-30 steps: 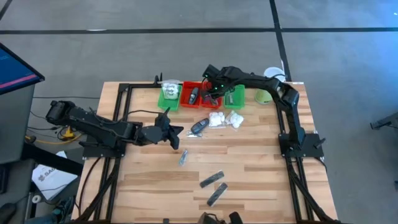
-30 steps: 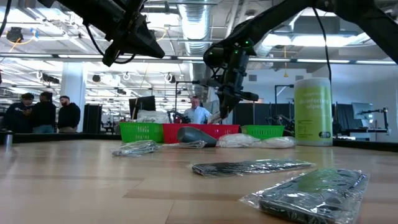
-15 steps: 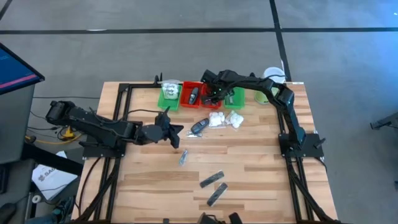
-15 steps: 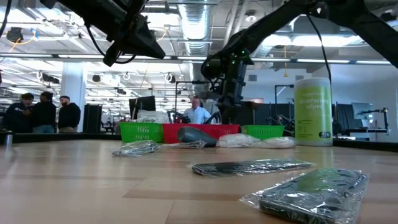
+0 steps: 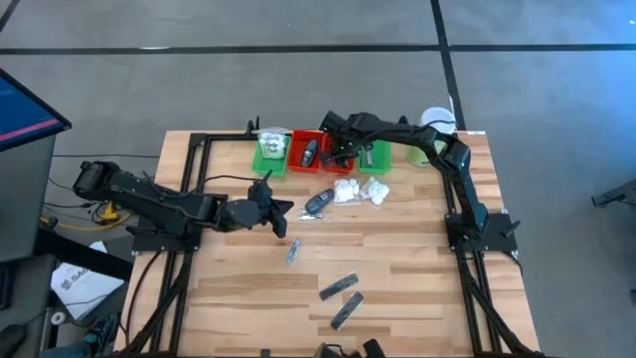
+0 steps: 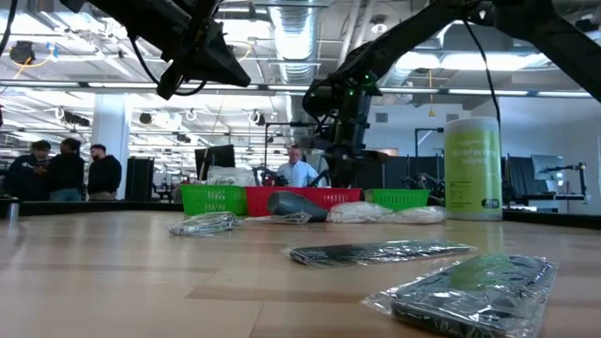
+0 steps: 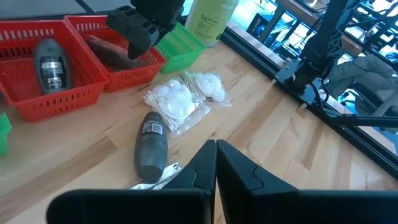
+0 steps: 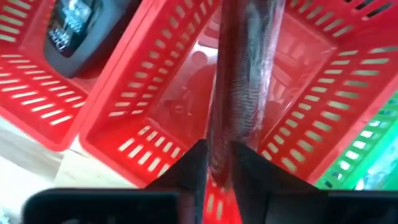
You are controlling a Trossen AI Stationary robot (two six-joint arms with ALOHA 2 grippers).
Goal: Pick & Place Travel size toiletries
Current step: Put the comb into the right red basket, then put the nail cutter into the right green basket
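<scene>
Right gripper (image 5: pixel 341 151) lower now, into red tray (image 5: pixel 337 164).

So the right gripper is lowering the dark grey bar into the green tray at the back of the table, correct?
Not quite: the tray is red, not green. The right wrist view shows the dark grey bar between the right gripper fingers, hanging over a red tray; the green tray is the next one along. The high view agrees.
</scene>
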